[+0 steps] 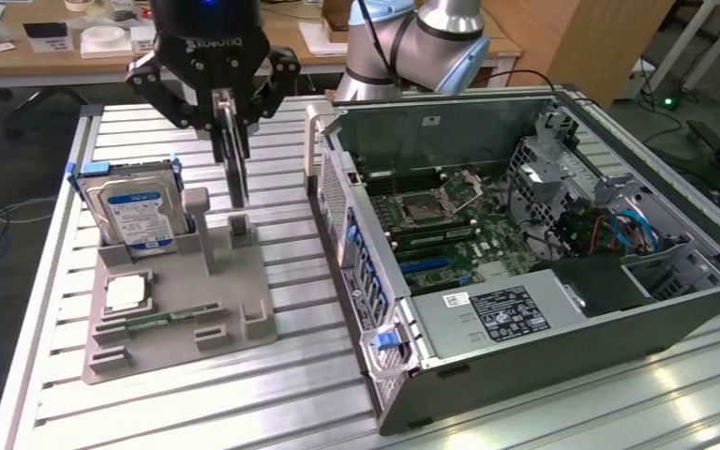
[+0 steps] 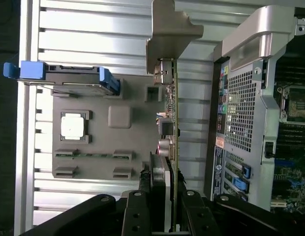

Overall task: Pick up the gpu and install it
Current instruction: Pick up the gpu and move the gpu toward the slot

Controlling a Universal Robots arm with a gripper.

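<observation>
The hand (image 1: 225,108) is clamped on the gpu (image 1: 233,159), which hangs edge-on just over the grey holder (image 1: 166,342) on the table (image 1: 285,398). A pinch on so thin a card could, I judge, let it tilt or slip, and its bracket (image 2: 172,29) might snag the holder's posts. Just beside it stands the hard drive (image 1: 142,211). Farther off, the open computer case (image 1: 335,202) puts its rear wall between card and motherboard (image 1: 448,220).
</observation>
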